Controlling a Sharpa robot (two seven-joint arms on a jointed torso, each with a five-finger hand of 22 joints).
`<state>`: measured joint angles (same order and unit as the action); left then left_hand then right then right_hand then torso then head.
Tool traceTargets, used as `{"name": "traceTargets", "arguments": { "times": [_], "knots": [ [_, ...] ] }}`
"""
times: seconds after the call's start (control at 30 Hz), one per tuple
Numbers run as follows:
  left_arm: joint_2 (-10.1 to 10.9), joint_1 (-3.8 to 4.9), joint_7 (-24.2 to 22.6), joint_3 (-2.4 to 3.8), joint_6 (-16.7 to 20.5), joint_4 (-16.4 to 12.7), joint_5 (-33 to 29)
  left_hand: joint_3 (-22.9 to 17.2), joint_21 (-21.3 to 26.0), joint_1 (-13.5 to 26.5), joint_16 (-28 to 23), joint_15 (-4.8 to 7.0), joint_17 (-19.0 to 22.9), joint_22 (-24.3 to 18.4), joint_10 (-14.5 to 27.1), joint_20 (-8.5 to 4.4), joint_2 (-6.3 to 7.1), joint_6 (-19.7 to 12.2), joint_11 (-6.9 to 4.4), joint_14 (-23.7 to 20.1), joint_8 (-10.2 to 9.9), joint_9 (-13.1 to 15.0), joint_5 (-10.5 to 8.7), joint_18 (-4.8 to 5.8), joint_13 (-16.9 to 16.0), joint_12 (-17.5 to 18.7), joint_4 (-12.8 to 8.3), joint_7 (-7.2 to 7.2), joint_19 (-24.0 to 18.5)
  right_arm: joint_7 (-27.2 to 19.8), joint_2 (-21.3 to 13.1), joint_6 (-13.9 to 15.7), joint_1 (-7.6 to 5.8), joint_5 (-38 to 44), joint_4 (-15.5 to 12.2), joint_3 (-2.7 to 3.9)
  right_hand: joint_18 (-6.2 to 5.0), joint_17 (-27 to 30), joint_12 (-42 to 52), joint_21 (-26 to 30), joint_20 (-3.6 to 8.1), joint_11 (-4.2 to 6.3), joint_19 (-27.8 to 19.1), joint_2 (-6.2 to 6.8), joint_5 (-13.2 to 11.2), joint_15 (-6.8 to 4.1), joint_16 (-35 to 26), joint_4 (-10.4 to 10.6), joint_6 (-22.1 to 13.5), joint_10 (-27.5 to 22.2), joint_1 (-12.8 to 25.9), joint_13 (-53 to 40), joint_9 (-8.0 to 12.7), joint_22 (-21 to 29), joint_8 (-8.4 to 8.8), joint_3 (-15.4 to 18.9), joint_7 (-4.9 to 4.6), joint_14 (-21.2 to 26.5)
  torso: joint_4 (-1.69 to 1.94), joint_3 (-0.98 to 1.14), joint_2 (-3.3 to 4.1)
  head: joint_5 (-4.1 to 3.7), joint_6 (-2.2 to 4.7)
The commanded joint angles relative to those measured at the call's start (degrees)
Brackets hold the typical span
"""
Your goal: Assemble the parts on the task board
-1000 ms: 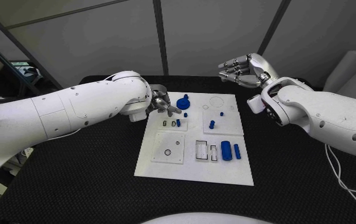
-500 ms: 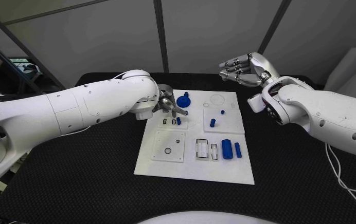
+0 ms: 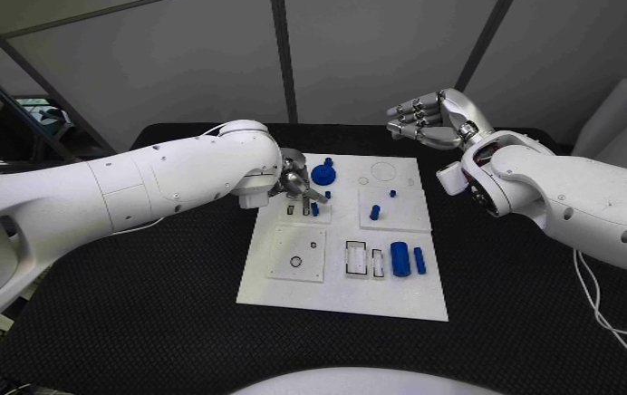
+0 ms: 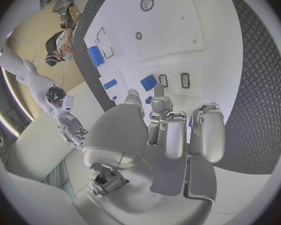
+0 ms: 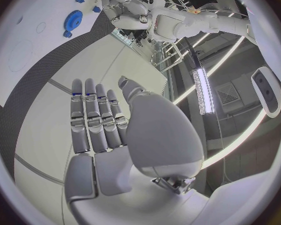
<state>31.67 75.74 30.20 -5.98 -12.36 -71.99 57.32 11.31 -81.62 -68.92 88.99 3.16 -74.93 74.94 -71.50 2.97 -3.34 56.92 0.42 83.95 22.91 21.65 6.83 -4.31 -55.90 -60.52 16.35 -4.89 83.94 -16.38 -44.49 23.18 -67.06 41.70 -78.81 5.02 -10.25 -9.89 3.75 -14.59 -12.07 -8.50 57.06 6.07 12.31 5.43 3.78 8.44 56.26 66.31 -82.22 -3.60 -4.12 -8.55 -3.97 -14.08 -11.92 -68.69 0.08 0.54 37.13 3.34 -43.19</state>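
The white task board (image 3: 342,295) lies mid-table. My left hand (image 3: 295,187) hangs over its far left part, fingers bent down beside a blue gear (image 3: 323,175) and just above a small blue peg (image 3: 313,207). In the left wrist view the fingertips (image 4: 158,91) end close to a flat blue piece (image 4: 148,82). A bit of blue shows between thumb and finger, and I cannot tell whether it is held. More small blue pieces (image 3: 375,212) stand to the right. A blue cylinder (image 3: 400,259) and a blue bar (image 3: 419,260) lie nearer me. My right hand (image 3: 431,119) is raised beyond the board's far right corner, fingers curled, holding nothing.
Two narrow slots (image 4: 185,80) sit by the left fingertips, and rectangular recesses (image 3: 355,261) lie left of the cylinder. Round holes (image 3: 296,262) mark the near left panel. The black table (image 3: 157,322) surrounds the board.
My left arm has edged to the right, bringing the hand closer to the gear and over the small peg. The right hand has stayed raised in place.
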Motion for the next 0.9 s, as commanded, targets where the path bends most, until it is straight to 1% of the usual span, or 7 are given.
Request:
{"name": "traceTargets", "arguments": {
  "times": [0.03,0.4,0.53,0.63,0.77,0.9],
  "knots": [
    [-0.11,0.08,0.63,-0.02,-1.92,0.02,0.42,0.37,-0.32,-0.23,0.32,0.1,-14.3,1.82,-0.53,-0.16,-0.56,-0.01,-0.04,5.79,0.42,0.18,0.11,1.73,-0.16,-0.42,0.06,0.3,1.61,0.1,0.13,-0.19,-0.14,-0.23,0.04,0.05,-0.24,0.14,-0.15,0.45,0.02,-0.08,0.51,-0.03,0.41,0.43,-0.22,-0.15,-0.05,-0.38,0.64,0.05,0.06,0.14,0.35,0.38,-0.41,0.11,0.03,0.01,0.0,-0.1,-0.12],
    [-0.72,0.05,0.65,-0.05,-2.1,0.15,0.43,0.62,-0.54,-0.82,0.43,0.22,-14.42,2.22,-0.71,-0.26,-0.68,-0.09,-0.19,5.83,1.2,1.27,0.14,1.79,-0.62,-0.88,-0.13,0.48,1.69,0.15,0.51,-0.46,-0.13,-0.23,0.27,0.05,-0.24,0.26,-0.15,0.6,-0.01,-0.14,0.57,-0.07,0.47,0.46,-0.22,-0.17,-0.12,-0.47,0.66,0.05,0.07,0.26,0.35,0.44,-0.48,0.14,0.06,0.0,0.05,0.01,-0.26],
    [-1.2,0.01,0.65,-0.05,-2.33,0.77,0.43,0.65,-0.66,-1.44,0.49,0.28,-14.5,2.43,-0.75,-0.32,-0.79,-0.25,-0.27,5.85,1.64,1.93,0.23,1.82,-0.78,-1.03,-0.31,0.56,1.73,0.16,0.55,-0.6,-0.13,-0.23,0.26,0.05,-0.24,0.26,-0.15,0.6,-0.01,-0.14,0.57,-0.07,0.47,0.46,-0.22,-0.17,-0.12,-0.47,0.66,0.05,0.07,0.26,0.35,0.44,-0.48,0.14,-0.01,0.0,0.1,0.1,-0.4],
    [-1.41,-0.01,0.65,-0.05,-2.52,1.15,0.43,0.64,-0.67,-1.74,0.49,0.3,-14.5,2.47,-0.74,-0.34,-0.87,-0.34,-0.29,5.85,1.83,2.23,0.32,1.82,-0.81,-1.06,-0.4,0.58,1.72,0.19,0.52,-0.68,-0.13,-0.23,0.23,0.05,-0.24,0.26,-0.15,0.6,-0.01,-0.14,0.57,-0.07,0.47,0.46,-0.22,-0.17,-0.12,-0.47,0.66,0.05,0.07,0.26,0.35,0.44,-0.48,0.14,-0.02,-0.02,0.1,0.06,-0.44],
    [-1.57,-0.02,0.66,-0.05,-2.76,1.36,0.43,0.61,-0.71,-2.17,0.51,0.33,-14.51,2.56,-0.76,-0.37,-1.0,-0.45,-0.33,5.85,2.12,2.68,0.48,1.83,-0.9,-1.15,-0.52,0.63,1.73,0.27,0.51,-0.82,-0.13,-0.23,0.23,0.05,-0.24,0.33,-0.15,0.71,-0.03,-0.17,0.61,-0.12,0.51,0.49,-0.22,-0.18,-0.16,-0.53,0.7,0.04,0.07,0.34,0.35,0.48,-0.51,0.16,0.03,0.03,0.11,-0.03,-0.48],
    [-1.59,-0.02,0.67,-0.05,-2.94,1.28,0.43,0.59,-0.74,-2.34,0.53,0.35,-14.54,2.61,-0.78,-0.38,-1.1,-0.51,-0.35,5.86,2.26,2.9,0.54,1.84,-0.94,-1.19,-0.55,0.64,1.73,0.32,0.55,-0.88,-0.13,-0.23,0.27,0.05,-0.24,0.33,-0.15,0.71,-0.03,-0.17,0.61,-0.12,0.51,0.49,-0.22,-0.18,-0.16,-0.53,0.7,0.04,0.07,0.34,0.35,0.48,-0.51,0.16,0.07,0.0,0.08,-0.09,-0.61]
  ]
}}
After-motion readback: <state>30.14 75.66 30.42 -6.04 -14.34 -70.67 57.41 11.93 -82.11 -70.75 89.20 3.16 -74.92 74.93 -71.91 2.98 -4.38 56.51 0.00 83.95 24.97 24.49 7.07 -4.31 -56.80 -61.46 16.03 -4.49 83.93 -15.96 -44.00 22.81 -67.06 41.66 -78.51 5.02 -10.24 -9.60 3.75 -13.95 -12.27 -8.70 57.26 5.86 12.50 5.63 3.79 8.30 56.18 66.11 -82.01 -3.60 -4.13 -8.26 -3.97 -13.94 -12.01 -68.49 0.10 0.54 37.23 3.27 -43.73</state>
